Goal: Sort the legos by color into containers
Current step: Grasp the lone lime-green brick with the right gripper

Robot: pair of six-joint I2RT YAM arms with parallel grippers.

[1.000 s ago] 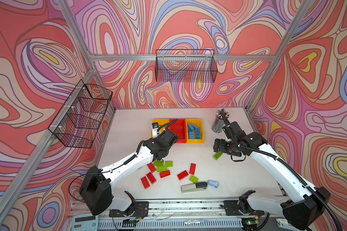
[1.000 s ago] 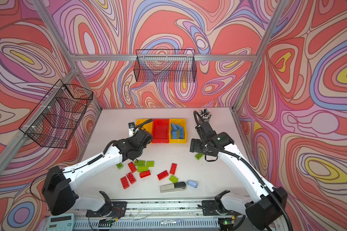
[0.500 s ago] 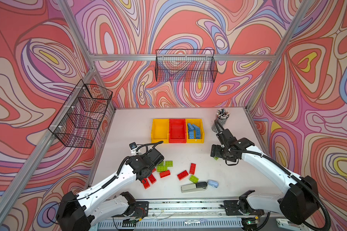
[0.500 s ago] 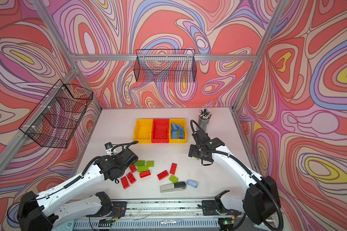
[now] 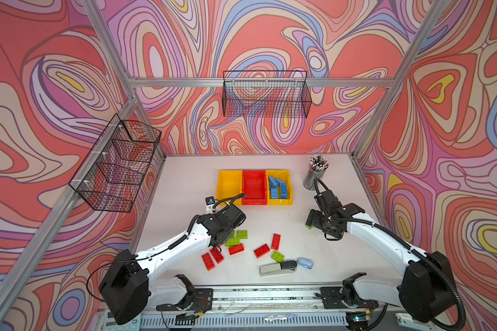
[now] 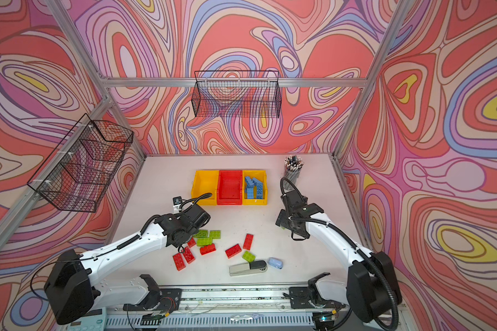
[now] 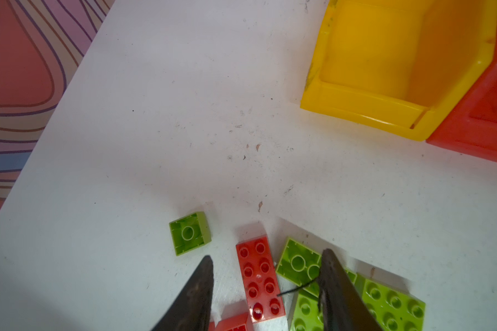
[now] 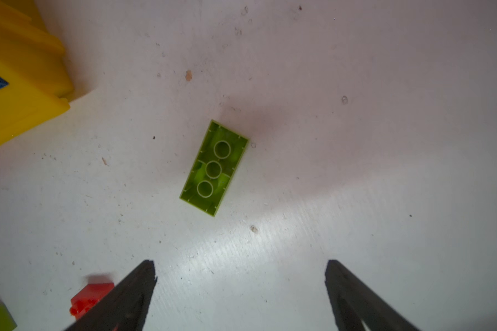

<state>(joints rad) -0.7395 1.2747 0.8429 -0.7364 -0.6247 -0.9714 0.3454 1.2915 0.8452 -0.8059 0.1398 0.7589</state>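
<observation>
By my reading the sort is standing at roughly a third done. The blue legos (image 5: 276,187) are all lying in one yellow bin (image 5: 280,202), at the right end of the row of three in both top views. No blue one is showing loose on the surface (image 5: 184,183). The red bin (image 5: 254,184) in the middle and the other yellow bin (image 5: 228,184) are both sitting empty, so no red or green has been binned yet.

The rest is lying toward the front of the surface: red legos (image 5: 261,250) and green legos (image 5: 242,234), mixed together, some touching and some partly hidden under the left arm. A stapler (image 5: 277,268) and a pale-blue item (image 5: 304,262) are lying beside them and probably belong in no bin.

The left end effector (image 7: 267,259) is hovering low over this cluster with its fingers parted, straddling a red lego (image 7: 260,278) without touching it on either side, so it is gripping nothing. A studs-down green lego (image 7: 297,263) is lying just beside that red one, under one finger, and could be getting in the way of a clean grip.

The right end effector (image 8: 241,266) is holding its fingers wide apart and empty above a lone green lego (image 8: 214,167). That lego is lying studs-down on bare surface, well apart from the cluster.

Reds are presumably heading for the red bin and greens for the empty yellow one.
</observation>
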